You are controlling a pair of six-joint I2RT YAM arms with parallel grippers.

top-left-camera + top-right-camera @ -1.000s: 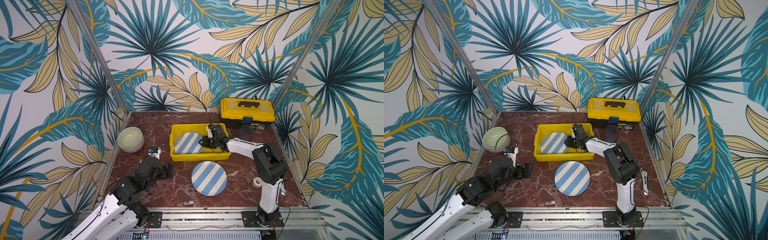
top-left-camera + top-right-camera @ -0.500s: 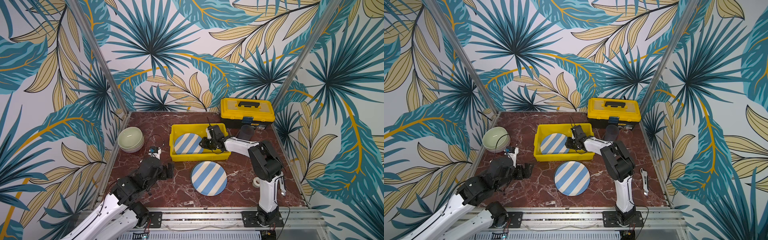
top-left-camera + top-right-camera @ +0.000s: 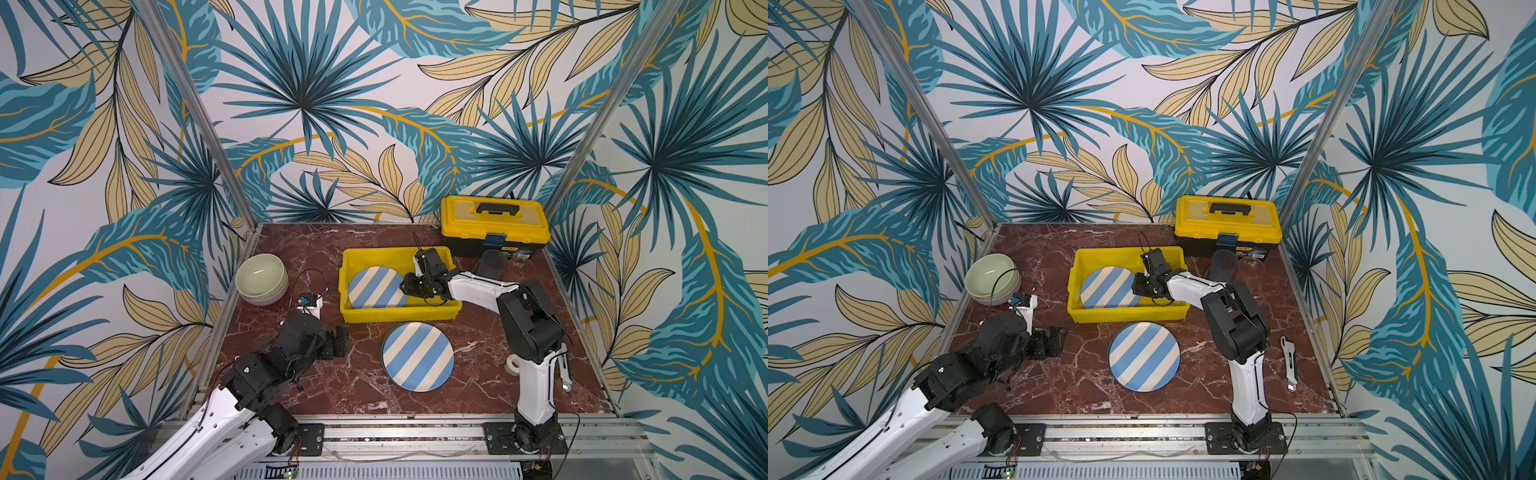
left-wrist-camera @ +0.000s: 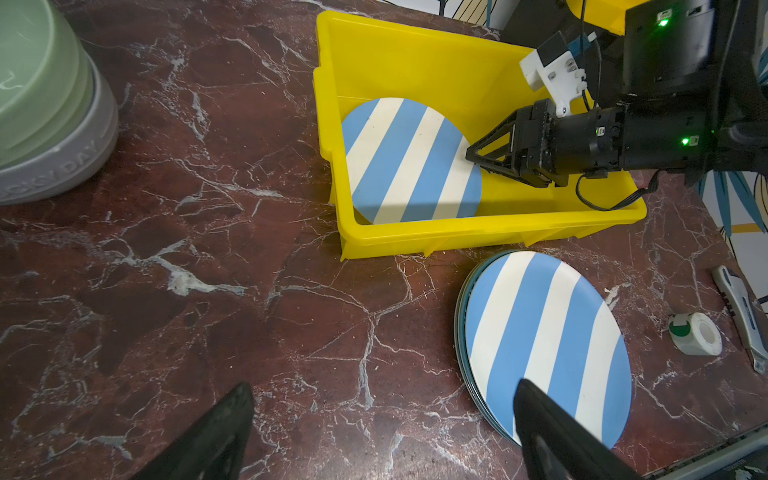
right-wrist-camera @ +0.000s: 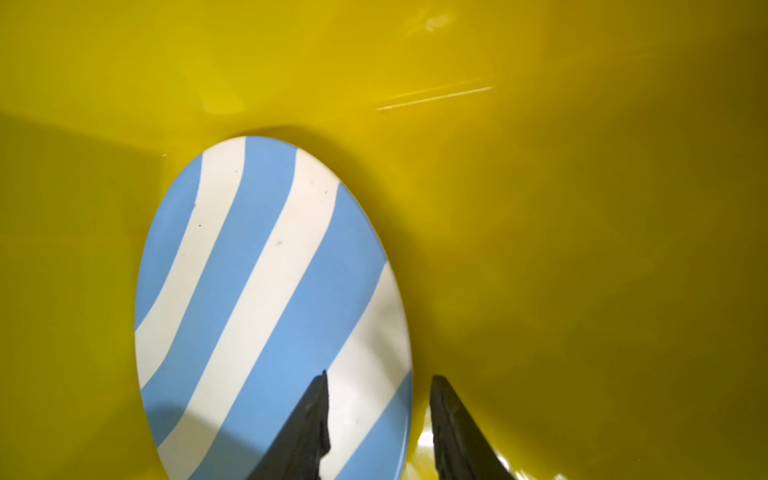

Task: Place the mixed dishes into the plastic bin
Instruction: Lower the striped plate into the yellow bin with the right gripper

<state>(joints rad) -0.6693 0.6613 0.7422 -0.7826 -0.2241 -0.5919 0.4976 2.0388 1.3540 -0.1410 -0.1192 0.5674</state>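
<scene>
Both top views put a stack of bowls [image 3: 261, 276] at the far left of the surface [image 3: 361, 390]. Right of it and nearer, the left gripper [image 3: 338, 343] hovers over bare marble, its jaws spread wide and holding nothing. Next comes the yellow bin [image 3: 399, 316], with one striped plate [image 3: 376, 287] lying flat on its floor toward the left end. The right gripper [image 5: 379, 374] reaches into the bin at that plate's right edge. In the right wrist view its jaws stand apart, one above the plate and one beyond its rim, so the plate looks let go rather than pinched. Just near of the bin, a stack of striped plates [image 3: 417, 356] lies on the surface. Two tumblers [image 3: 491, 264] stand at the far right by the toolbox [image 3: 494, 222].

The step in hand looks like releasing a plate into the bin. The next move probably calls for lifting the right arm clear of the bin wall without dragging the plate. After that comes the top plate of the near stack, whose thin edge sits close to the surface.
</scene>
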